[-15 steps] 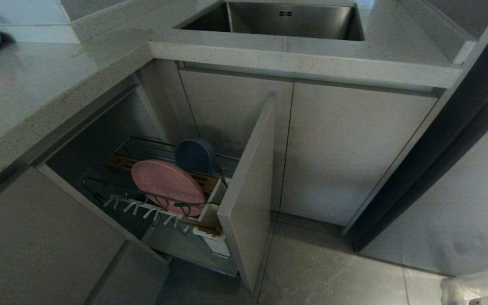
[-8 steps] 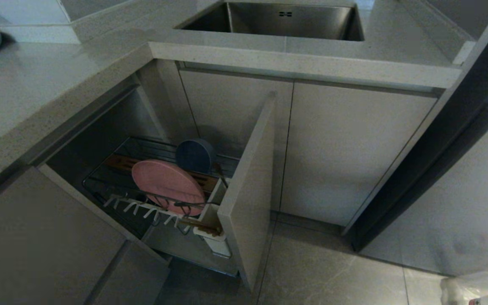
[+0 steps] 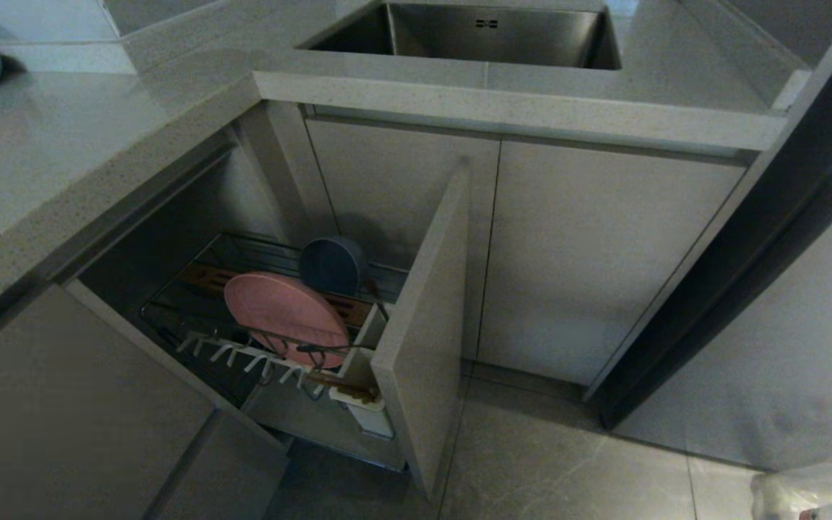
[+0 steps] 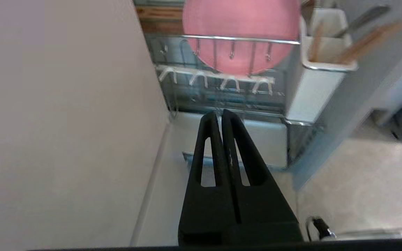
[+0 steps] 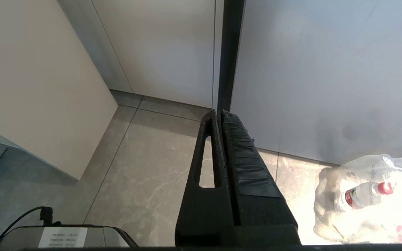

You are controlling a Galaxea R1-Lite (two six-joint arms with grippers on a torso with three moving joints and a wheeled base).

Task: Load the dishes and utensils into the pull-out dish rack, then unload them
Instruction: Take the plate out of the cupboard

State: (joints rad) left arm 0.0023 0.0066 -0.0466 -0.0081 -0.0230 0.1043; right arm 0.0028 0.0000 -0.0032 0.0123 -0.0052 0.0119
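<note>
The pull-out dish rack (image 3: 192, 318) is standing drawn out from under the tabletop (image 3: 62, 166), its beige door front (image 3: 423, 325) jutting edge-on into the floor (image 3: 568, 462) space. Inside the rack, the salmon-pink plate (image 3: 286, 310) is standing on edge against the wooden strip (image 3: 203, 278), just behind the row of white pegs (image 3: 243, 354); the blue-grey bowl (image 3: 333, 266) is sitting on its side behind the plate, nearer the cabinet's back. At the rack's front corner, touching the door front, the white utensil cup (image 4: 321, 52) is holding the chopsticks (image 4: 361, 43) and the fork (image 4: 359, 21), their ends leaning out over its rim. The left gripper (image 4: 220, 115) is hanging low in front of the rack, empty, its fingers pressed together — the drawer's pale bottom tray lying between it and the rack's front rail. The right gripper (image 5: 219, 115) is parked to the far side of the door front, likewise closed on nothing, over bare floor tiles, with a plastic bag of bottles (image 5: 368, 198) lying near it. The sink (image 3: 474, 32) is sitting in the tabletop well behind the rack.
</note>
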